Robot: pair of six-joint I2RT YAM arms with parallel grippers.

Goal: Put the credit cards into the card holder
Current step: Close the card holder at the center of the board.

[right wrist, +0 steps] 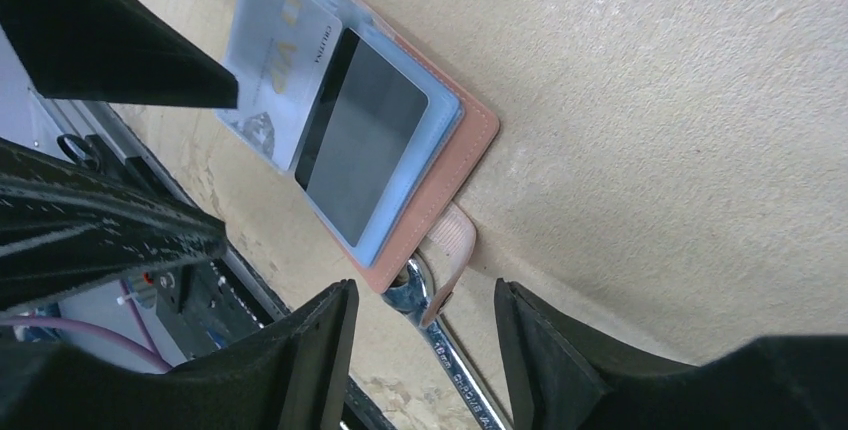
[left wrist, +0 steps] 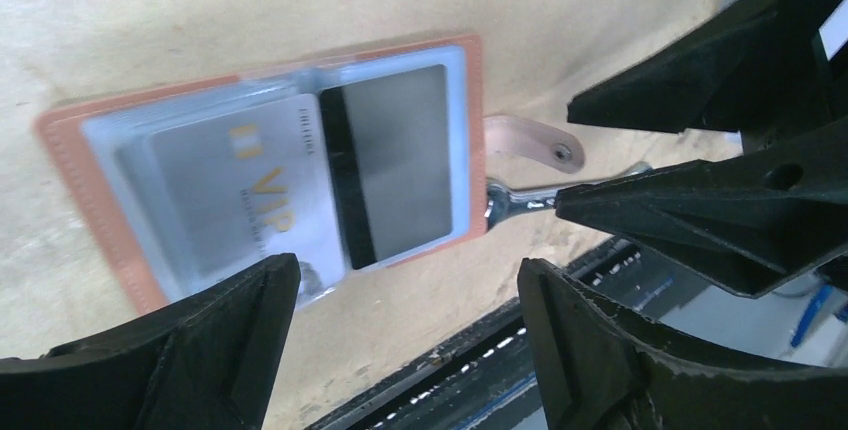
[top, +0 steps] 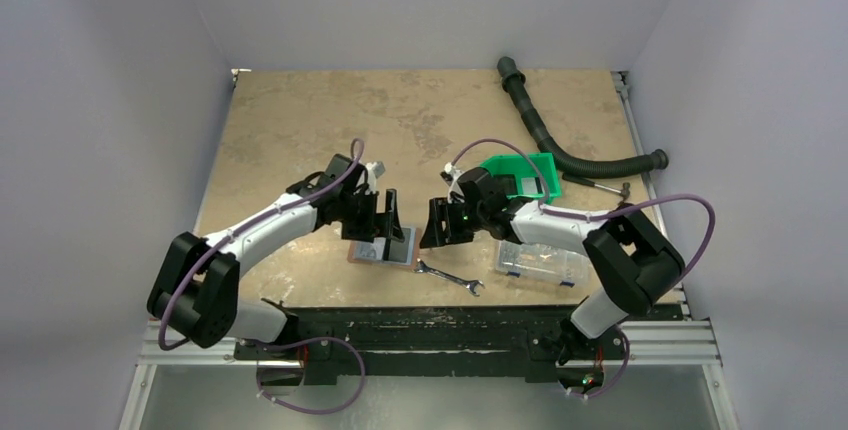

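Closest to the left wrist lens, the left gripper [left wrist: 405, 280] stands with its jaws spread wide and nothing between them, hovering just above the card holder [left wrist: 474, 120]. The holder lies open and flat on the table [left wrist: 150, 10]. The light card [left wrist: 240, 190], marked VIP, sits on the left half with its end lapping over the fold. The darker card [left wrist: 395, 160], stripe up, fills the right pocket. A wrench [left wrist: 520, 198] lies against the holder's strap.

From the right wrist, the right gripper [right wrist: 425, 295] is parted and empty too, poised over the strap corner. Here a corner of the light card seems to poke past the holder's edge.

From above, both grippers hang face to face over the holder, near the table's front edge. I judge the task nearly done: both cards rest in the holder, though the light one may need seating fully. I cannot tell whether it is under the clear sleeve.
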